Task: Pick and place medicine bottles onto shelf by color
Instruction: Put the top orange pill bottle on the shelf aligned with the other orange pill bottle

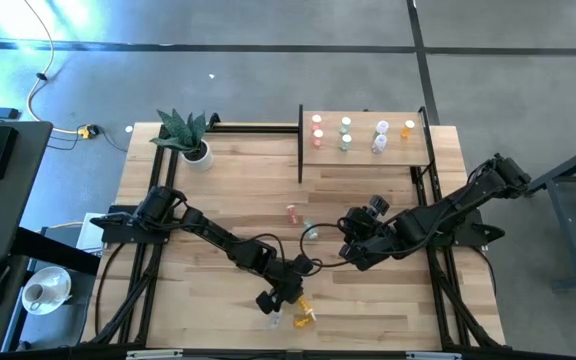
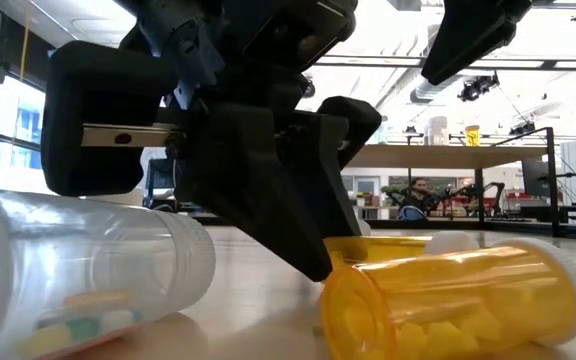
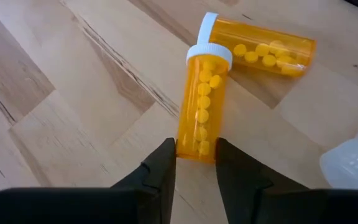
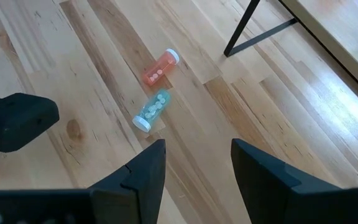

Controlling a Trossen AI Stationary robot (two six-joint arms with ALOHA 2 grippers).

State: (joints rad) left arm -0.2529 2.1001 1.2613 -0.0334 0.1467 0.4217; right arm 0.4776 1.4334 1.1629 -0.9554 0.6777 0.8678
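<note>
1. Left hand (image 3: 195,163) sits low near the front edge of the bench (image 1: 228,190), its two fingers clamped on the base end of an orange bottle (image 3: 202,106) that lies flat on the wood.
2. A second orange bottle (image 3: 263,48) lies just beside the gripped one, its cap end touching or nearly touching the other's cap; a clear bottle (image 2: 78,270) lies close by too.
3. Right hand (image 4: 194,165) hovers mid-bench with its fingers apart, holding nothing; below it lie a red bottle (image 4: 161,67) and a pale blue-green bottle (image 4: 151,111).
4. At the back of the bench, the shelf (image 1: 363,152) already carries bottles (image 1: 346,133) standing in small colour groups, with an orange one (image 1: 408,128) at its right end.
5. Risks, as I judge them: the hold is at the very base, so the bottle may pivot or slip out as it lifts. The neighbouring orange bottle could be nudged and roll toward the bench edge. On the shelf, a tilted bottle could topple those already standing, or land in the wrong colour group.
</note>
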